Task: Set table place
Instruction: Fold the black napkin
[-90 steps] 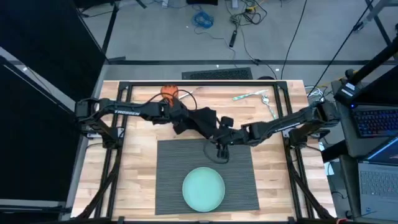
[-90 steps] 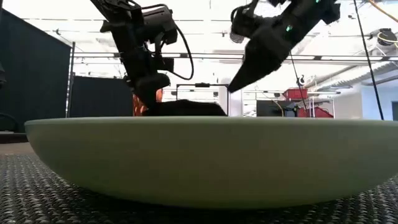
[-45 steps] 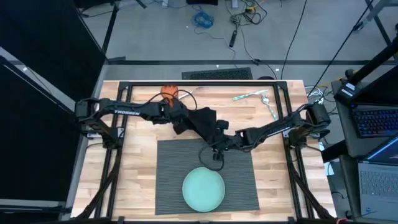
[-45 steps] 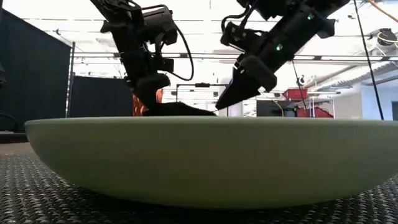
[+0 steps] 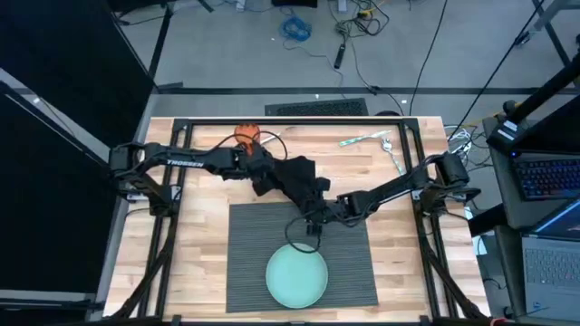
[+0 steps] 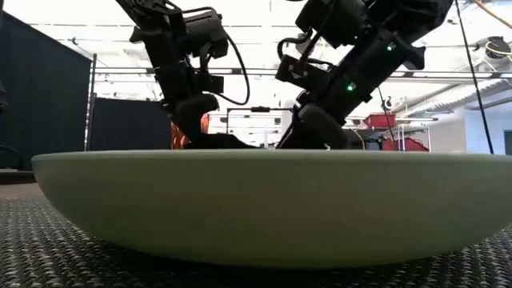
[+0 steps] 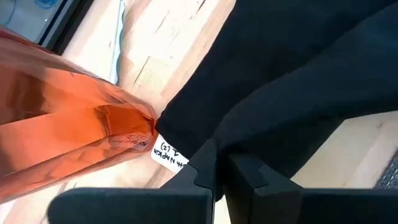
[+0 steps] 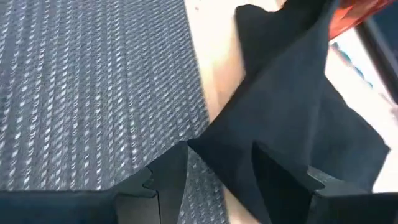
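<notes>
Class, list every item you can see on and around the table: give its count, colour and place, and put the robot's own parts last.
Wooden butcher-block table: one, light, black frame, under everything.
Ribbed rectangular placemat: one, dark grey, near middle of the table.
Round plate: one, pale teal, on the placemat's near half.
Cloth napkin: one, black, rumpled, at the placemat's far edge.
Orange object: one, far side, beside the napkin; what it is cannot be told.
Cutlery: pale pieces, far right of the table; count unclear.
Left gripper: one, dark, shut on the napkin.
Right gripper: one, dark, open around a napkin corner at the placemat's edge.
</notes>
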Motion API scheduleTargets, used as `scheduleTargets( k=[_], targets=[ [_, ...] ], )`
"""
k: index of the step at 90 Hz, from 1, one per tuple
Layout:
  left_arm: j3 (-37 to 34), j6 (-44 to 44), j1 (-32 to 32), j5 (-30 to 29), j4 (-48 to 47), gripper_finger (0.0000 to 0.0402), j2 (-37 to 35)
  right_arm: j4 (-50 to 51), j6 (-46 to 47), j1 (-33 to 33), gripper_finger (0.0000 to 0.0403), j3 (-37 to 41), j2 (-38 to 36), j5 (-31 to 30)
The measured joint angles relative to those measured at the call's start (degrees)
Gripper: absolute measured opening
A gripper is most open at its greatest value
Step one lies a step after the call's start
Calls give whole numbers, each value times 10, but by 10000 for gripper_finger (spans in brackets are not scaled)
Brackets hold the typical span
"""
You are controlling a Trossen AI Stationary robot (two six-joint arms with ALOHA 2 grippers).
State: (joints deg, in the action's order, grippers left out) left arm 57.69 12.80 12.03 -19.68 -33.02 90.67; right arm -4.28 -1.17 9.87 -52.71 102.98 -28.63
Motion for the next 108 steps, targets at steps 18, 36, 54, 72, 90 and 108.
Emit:
scheduleTargets(
  k=[18,36,54,72,90,108],
  targets=[
    [0,-1,0,0,0,0,0,-16,-4,-1,164,0,0,-1],
    [0,-2,0,1,0,0,0,-16,-4,-7,162,0,0,-2],
    [0,-2,0,6,0,0,0,-15,0,-16,135,0,18,3],
    [0,-2,0,6,0,0,0,-15,-3,-16,38,-1,24,-3],
    [0,-2,0,9,0,0,0,40,-28,-16,1,-63,14,-4],
    [0,-2,0,11,0,0,0,162,-47,-17,0,-158,14,-36]
  ],
)
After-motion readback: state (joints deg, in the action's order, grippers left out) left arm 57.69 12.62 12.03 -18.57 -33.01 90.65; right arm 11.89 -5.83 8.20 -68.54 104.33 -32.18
